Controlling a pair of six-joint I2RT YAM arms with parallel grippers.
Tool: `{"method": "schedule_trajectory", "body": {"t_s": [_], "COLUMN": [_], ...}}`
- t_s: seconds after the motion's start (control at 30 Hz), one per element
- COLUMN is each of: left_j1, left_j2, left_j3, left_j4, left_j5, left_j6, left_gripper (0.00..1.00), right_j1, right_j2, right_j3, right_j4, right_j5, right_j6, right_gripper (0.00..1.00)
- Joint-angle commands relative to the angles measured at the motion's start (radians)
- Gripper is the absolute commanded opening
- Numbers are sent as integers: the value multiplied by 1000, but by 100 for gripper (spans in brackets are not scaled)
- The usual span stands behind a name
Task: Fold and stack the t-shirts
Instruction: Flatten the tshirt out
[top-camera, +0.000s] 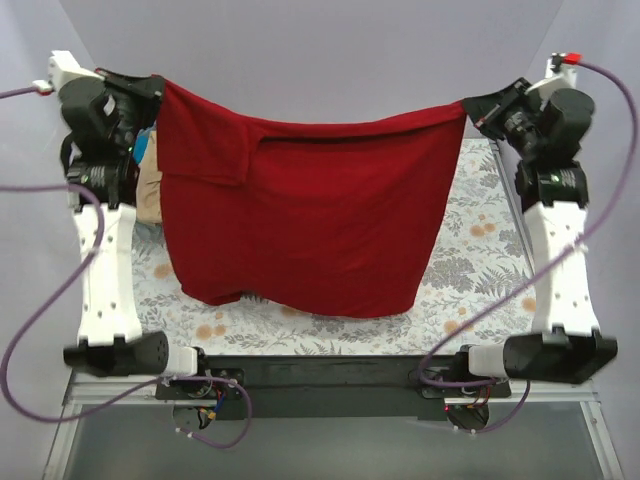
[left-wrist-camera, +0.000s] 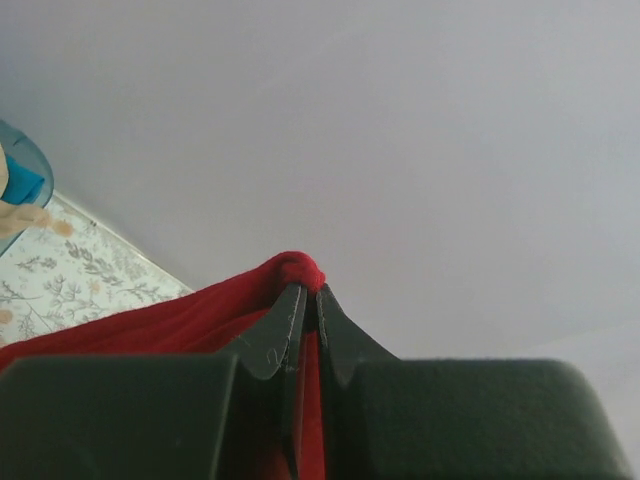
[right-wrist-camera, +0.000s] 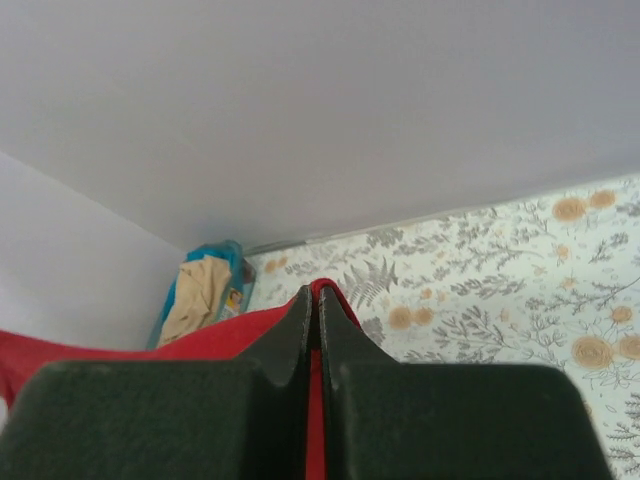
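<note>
The dark red t-shirt (top-camera: 310, 215) hangs spread in the air between both arms, its lower edge near the table's front. My left gripper (top-camera: 155, 85) is shut on its upper left corner; the cloth pokes out between the tips in the left wrist view (left-wrist-camera: 298, 268). My right gripper (top-camera: 472, 108) is shut on the upper right corner, which shows red in the right wrist view (right-wrist-camera: 330, 290). The beige t-shirt (top-camera: 150, 190) lies bunched at the left behind the red one, mostly hidden; it also shows in the right wrist view (right-wrist-camera: 200, 295).
A blue plastic basket (right-wrist-camera: 236, 262) holds the beige shirt at the table's left; a bit of it shows in the top view (top-camera: 141, 148). The table wears a floral cloth (top-camera: 470, 240). Grey walls enclose the back and sides.
</note>
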Motion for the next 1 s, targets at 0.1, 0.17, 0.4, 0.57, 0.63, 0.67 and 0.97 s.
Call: {"method": "schedule_trajectory", "body": {"t_s": [0.1,0.17,0.4,0.57,0.63,0.67,0.97], "left_j1": [-2,-1,24,42,45,45,44], "left_j2": [382,504,643,549,502,485,161], "left_j3": [194,346,593,496,408,302,-649], "left_j4": [173,159,386,395,397,397,480], "left_j5": [134,198,288,277,300,314,406], "left_j6": [16,4,-93,-33,-24,-28,-91], "left_gripper": [0,0,0,0,0,0,0], "right_j1": [-5,-5,-11,-32,-41,-45,-97], "right_j2": [290,393,507,435,378,357,128], "right_j3": [77,198,491,377,214,136,-686], "right_j4": [228,228,228,256,262,271,362], "right_j5": [-109,-121,-120,-121,-115,-114,-131], "right_j6": [9,9,-8,-20,-19,-17,9], "right_gripper": [1,1,1,1,1,1,1]}}
